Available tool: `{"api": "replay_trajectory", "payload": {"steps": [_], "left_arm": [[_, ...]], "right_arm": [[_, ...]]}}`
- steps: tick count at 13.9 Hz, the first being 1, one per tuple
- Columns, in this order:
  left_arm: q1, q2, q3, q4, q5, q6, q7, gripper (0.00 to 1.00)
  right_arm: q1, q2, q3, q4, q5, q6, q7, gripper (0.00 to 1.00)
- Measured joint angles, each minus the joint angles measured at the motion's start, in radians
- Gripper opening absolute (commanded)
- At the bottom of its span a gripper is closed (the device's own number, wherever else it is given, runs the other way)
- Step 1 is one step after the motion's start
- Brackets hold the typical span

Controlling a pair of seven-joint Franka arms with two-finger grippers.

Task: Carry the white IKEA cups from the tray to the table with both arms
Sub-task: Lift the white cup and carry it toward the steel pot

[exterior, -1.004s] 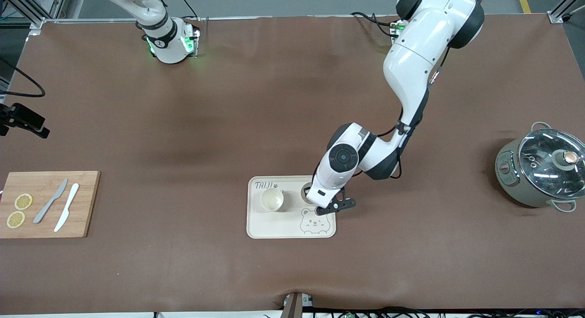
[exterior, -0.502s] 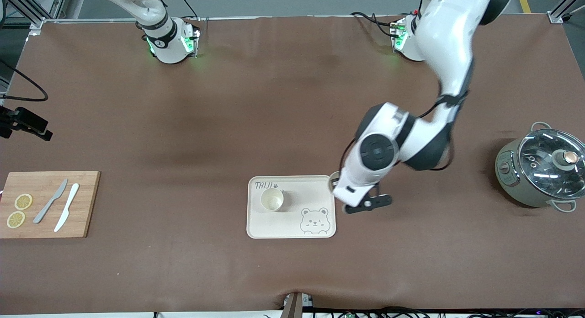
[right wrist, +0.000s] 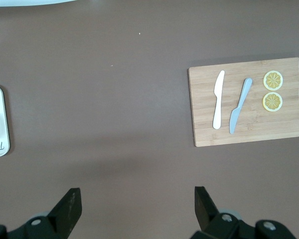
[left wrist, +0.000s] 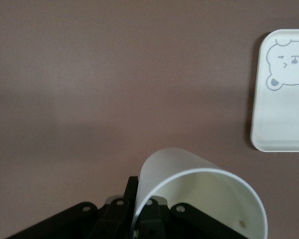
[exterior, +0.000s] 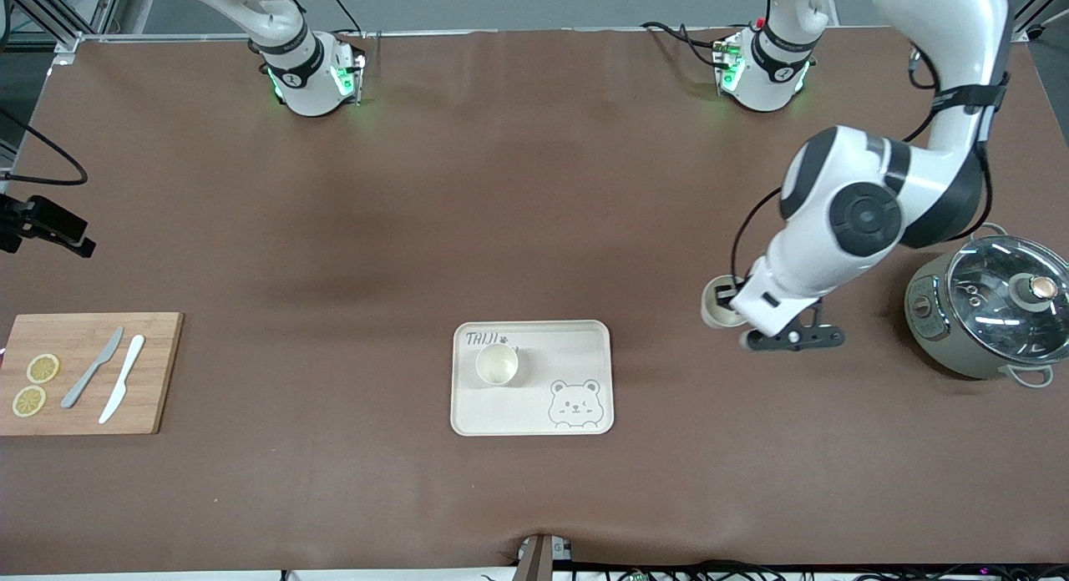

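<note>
The left gripper [exterior: 735,307] is closed on the wall of one small off-white handleless tapered cup [exterior: 716,304], which is carried in the air over the bare matte brown surface [exterior: 534,189], between the cream rectangular bear-print tray [exterior: 585,343] and the grey lidded electric pot [exterior: 985,318] at the left arm's end. The step in hand is judged to be the transfer of the first cup: it is clear of the tray but not yet set down. The next move calls for a lowering until the cup's base meets the surface, upright and clear of the pot, and only then a release.

The second identical off-white cup [exterior: 497,366] is seen upright on the tray, near the corner bearing the lettering. The right gripper [right wrist: 134,211] is held wide and empty, high over the surface near the wooden cutting board [right wrist: 246,102]; the right arm waits.

In the left wrist view, the pinch on the cup's [left wrist: 199,199] rim is shown, one finger inside and one outside, which is mostly hidden by the wrist in the front view. In the right wrist view, the open fingers are shown; that gripper shows at the left edge of the front view.
</note>
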Motion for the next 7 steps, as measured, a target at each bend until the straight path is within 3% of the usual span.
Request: {"api": "replay_trajectory", "payload": {"steps": [3,7], "left_arm": [[0.116,-0.128,-0.008,-0.3,-0.039,0.211,0.199,0.0],[0.196,-0.157,-0.008,-0.472,-0.041,0.379,0.338,0.0]], "right_arm": [[0.0,0.0,0.0,0.0,0.0,0.0,0.0,1.0],[0.0,0.0,0.0,0.0,0.0,0.0,0.0,1.0]]}}
